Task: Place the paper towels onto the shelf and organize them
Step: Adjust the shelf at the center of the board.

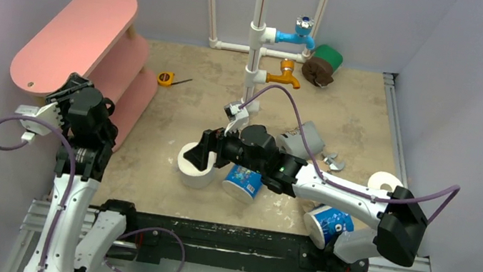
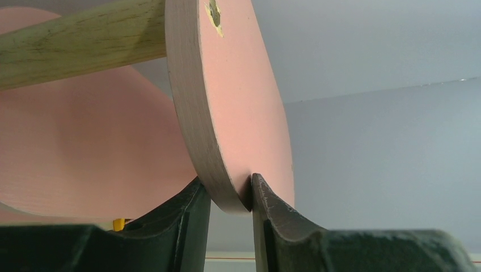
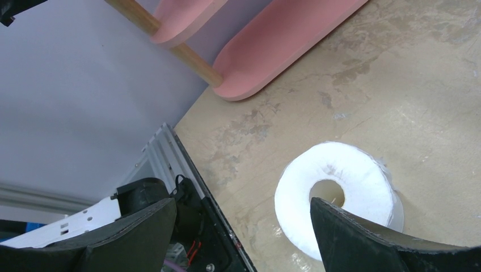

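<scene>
The left gripper [image 2: 227, 181] is clamping the shelf [image 2: 238, 102] by its top board, risking tipping it; the right gripper [image 3: 243, 204] is hovering open, empty, over a white roll [image 3: 351, 170].

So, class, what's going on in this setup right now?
The left gripper is pinching the top board's edge on the pink shelf. The right gripper hangs open over a bare white roll standing on the table. The other rolls lie scattered on the table; none shows on the shelf.
</scene>
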{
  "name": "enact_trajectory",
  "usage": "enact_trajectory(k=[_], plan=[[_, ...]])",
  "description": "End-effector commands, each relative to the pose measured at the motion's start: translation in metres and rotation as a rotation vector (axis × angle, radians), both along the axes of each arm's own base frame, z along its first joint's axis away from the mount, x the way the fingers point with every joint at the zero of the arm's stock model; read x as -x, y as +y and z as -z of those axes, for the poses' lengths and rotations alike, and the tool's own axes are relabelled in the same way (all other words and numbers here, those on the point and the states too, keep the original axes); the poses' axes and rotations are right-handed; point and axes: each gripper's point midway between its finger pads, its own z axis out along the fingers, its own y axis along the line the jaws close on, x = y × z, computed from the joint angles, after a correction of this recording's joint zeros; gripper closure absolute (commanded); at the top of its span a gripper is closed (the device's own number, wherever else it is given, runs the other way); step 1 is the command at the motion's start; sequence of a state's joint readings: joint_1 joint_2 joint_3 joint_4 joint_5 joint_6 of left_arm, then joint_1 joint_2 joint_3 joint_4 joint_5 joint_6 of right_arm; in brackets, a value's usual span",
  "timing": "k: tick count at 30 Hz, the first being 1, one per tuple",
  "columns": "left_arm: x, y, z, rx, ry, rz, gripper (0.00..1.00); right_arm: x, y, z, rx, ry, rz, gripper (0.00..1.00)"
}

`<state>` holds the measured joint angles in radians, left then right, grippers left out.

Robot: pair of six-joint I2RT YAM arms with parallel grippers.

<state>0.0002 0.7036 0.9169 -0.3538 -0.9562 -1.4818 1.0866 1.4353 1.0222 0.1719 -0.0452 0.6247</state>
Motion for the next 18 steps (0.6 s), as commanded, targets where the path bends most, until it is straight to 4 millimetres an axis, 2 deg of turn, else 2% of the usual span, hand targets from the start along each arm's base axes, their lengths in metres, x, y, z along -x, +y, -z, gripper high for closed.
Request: enact_trajectory(k=[1, 7, 18], plan=[[-0.002, -0.012, -0.013, -0.002, -0.054, 0.084, 1.0, 0.002, 0.004, -0.013, -0.027, -0.026, -0.02, 0.11], [0.005, -0.017, -0.017, 0.006, -0.075, 0.121, 1.0, 0.004, 0.006, -0.015, -0.036, -0.023, -0.027, 0.1], [-0.008, -0.034, -0.011, 0.073, -0.1, 0.218, 1.0, 0.004, 0.005, -0.019, -0.046, -0.024, -0.027, 0.11]])
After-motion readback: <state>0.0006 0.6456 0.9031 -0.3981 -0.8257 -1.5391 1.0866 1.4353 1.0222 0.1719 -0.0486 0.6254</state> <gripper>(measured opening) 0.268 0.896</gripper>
